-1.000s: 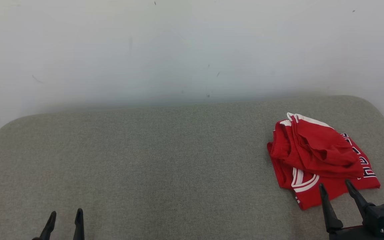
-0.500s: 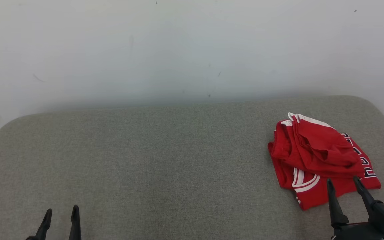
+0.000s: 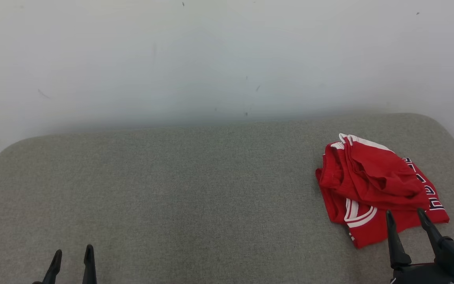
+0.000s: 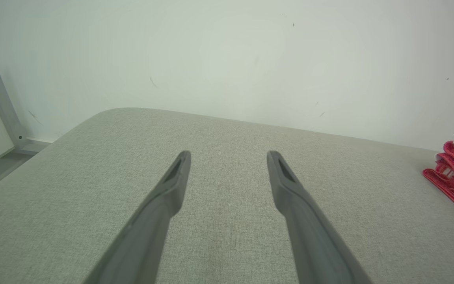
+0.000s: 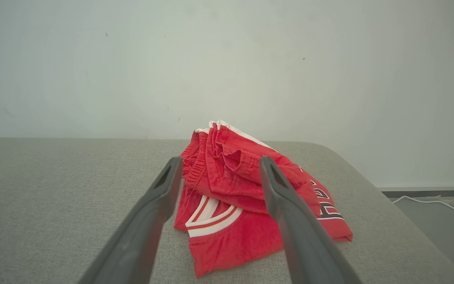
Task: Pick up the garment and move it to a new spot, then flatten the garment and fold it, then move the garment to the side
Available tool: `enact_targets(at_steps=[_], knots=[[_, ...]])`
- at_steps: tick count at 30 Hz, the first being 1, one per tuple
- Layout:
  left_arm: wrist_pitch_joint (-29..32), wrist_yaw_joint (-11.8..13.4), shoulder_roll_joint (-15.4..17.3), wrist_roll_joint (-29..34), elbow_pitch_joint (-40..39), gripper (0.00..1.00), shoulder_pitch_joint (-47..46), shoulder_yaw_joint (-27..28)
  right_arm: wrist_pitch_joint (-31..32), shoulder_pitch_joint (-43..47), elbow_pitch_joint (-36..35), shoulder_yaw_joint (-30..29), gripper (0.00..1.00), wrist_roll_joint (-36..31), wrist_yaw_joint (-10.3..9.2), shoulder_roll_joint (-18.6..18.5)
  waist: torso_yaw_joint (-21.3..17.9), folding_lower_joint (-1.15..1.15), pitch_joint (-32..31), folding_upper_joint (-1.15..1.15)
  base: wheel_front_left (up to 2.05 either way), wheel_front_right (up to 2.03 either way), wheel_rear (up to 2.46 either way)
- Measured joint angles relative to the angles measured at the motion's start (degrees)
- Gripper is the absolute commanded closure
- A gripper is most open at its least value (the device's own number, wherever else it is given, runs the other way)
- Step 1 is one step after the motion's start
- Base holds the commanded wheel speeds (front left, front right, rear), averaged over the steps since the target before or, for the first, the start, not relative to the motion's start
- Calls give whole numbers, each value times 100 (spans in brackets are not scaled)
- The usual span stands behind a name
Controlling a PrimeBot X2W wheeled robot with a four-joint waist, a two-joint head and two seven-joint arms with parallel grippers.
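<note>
Bare white wall (image 3: pixel 211 59) behind a grey padded surface (image 3: pixel 195 189). Red garment (image 3: pixel 376 185) heaped in loose, uneven layers just ahead of the right gripper (image 3: pixel 404 212), near hem level with the fingertips; unclear whether grazed. Jaws spread wide and empty, a stance suited to taking in thick cloth or to letting it go. Left gripper (image 3: pixel 73 249) likewise spread wide and empty, well apart from the cloth, over bare padding. Fits either a bundle waiting to be lifted or a rough fold already set aside; impossible to say which. Ample open room left of the right jaws; little to their right, with the rounded edge close by the cloth and floor (image 5: pixel 447 228) beyond.
</note>
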Motion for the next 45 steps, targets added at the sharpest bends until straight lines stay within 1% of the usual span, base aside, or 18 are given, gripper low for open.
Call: enact_targets(at_steps=[7, 8, 13, 17, 19, 26, 45], knots=[[41, 0, -3, 11, -25, 0, 0, -3, 0, 1, -12, -12, 0, 0, 0, 51, 10, 0, 2, 0, 0, 0, 0], [41, 0, -2, 14, -29, 100, 0, -9, 0, 1, -19, -11, 100, -1, 0, 70, 12, 0, 2, 0, 0, 0, 0], [45, -1, -181, 4, 235, 100, 100, -96, 20, 154, 256, 78, 100, 1, 8, 256, 12, 0, 2, 0, 0, 0, 0], [101, -9, -219, -78, 265, 100, 116, -60, 70, 198, 290, 43, 100, 56, 40, 297, 13, 0, 9, 0, 0, 0, 0], [146, -57, -222, -146, 275, 100, 115, -20, 120, 193, 294, 0, 100, 188, 60, 302, 14, 0, 21, 0, 0, 0, 0], [298, -158, -278, -731, 343, 100, 93, 124, 271, 147, 333, -113, 100, 728, 159, 399, 18, 0, 67, 1, 0, 0, 0], [698, -413, -498, -2084, 447, 100, -159, 500, 715, -52, 447, -417, 100, 2145, 419, 636, 28, 0, 167, 1, 0, 0, 0]])
